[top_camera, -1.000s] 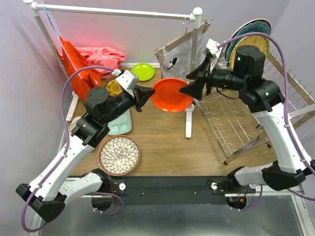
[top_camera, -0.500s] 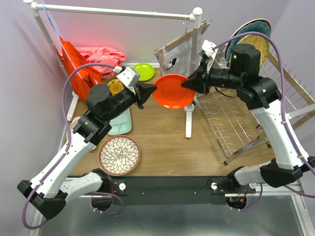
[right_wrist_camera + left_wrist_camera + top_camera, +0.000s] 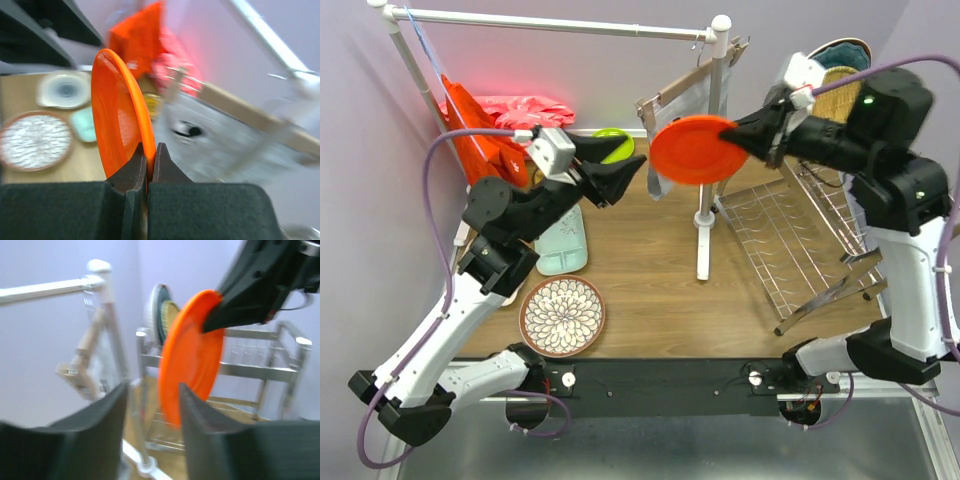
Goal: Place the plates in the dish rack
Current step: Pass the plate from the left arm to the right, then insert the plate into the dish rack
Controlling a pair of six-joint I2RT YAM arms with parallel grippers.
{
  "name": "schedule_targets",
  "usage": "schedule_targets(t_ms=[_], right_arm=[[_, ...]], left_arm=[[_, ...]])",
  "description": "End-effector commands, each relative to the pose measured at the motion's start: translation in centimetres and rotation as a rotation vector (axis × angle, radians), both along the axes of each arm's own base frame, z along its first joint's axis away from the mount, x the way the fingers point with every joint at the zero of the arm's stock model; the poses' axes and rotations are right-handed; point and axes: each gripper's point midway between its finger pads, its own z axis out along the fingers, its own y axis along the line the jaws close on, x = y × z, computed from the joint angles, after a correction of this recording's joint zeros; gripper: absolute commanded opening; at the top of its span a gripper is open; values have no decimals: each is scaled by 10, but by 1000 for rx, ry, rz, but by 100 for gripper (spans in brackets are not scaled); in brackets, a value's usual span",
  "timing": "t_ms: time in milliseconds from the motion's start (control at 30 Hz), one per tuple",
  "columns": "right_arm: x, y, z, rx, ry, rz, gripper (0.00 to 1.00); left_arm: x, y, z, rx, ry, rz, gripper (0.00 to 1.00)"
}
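My right gripper (image 3: 735, 133) is shut on the rim of the orange plate (image 3: 692, 150) and holds it on edge in the air, left of the dish rack (image 3: 790, 240). The right wrist view shows the rim of the orange plate (image 3: 117, 110) pinched between the jaws of the right gripper (image 3: 149, 160). My left gripper (image 3: 628, 178) stands open and empty, apart from the plate on its right. In the left wrist view the orange plate (image 3: 192, 355) hangs beyond the left gripper (image 3: 152, 405). Teal and woven plates (image 3: 840, 70) stand at the rack's far end.
A brown-rimmed floral plate (image 3: 562, 316), a mint tray (image 3: 563, 250) and a lime green plate (image 3: 610, 140) lie on the table. A white pipe rail (image 3: 560, 22) has a post (image 3: 704, 230) between the arms. Red and pink cloths (image 3: 490, 130) hang at the back left.
The right gripper shut on the orange plate's rim. The left gripper opened, let the plate go and rose. The right arm carried the plate up and to the right.
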Motion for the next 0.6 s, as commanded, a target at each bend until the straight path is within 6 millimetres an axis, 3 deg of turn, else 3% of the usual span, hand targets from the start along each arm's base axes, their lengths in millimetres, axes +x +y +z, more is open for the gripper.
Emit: schedule_targets(t_ms=[0, 67, 100, 167, 400, 567], right_arm=[[6, -69, 69, 32, -288, -258, 0], [15, -90, 83, 2, -371, -356, 0], [17, -110, 95, -4, -414, -442, 0], [13, -129, 105, -31, -476, -508, 0], [30, -205, 99, -355, -621, -847, 0], [33, -236, 83, -643, -673, -938, 0]], left_arm=[[10, 41, 45, -100, -61, 188, 63], [14, 53, 51, -109, -75, 256, 65], [16, 57, 51, -108, -80, 281, 68], [19, 66, 49, -104, -89, 332, 69], [20, 61, 26, -77, -83, 311, 70], [21, 52, 5, -32, -96, 280, 70]])
